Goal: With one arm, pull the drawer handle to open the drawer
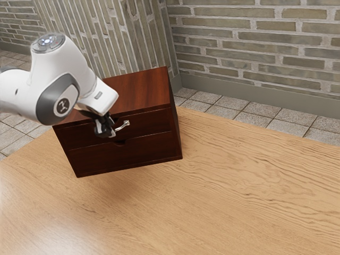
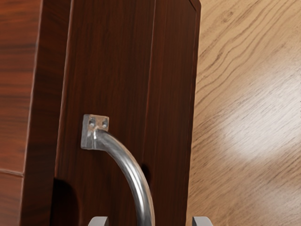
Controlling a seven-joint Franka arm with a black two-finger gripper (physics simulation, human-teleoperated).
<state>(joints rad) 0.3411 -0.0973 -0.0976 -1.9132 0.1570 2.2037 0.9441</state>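
Wood-grain table (image 1: 239,202) spans the near foreground. The white arm (image 1: 53,85) enters from the exterior view's left. A dark wooden cabinet (image 1: 143,90) stands at the table's far left edge. Its upper drawer (image 1: 151,123) carries a curved metal handle (image 2: 129,167) on its front. The fingers (image 2: 99,221) stand apart, one on each side of the handle, with a gap on both sides.
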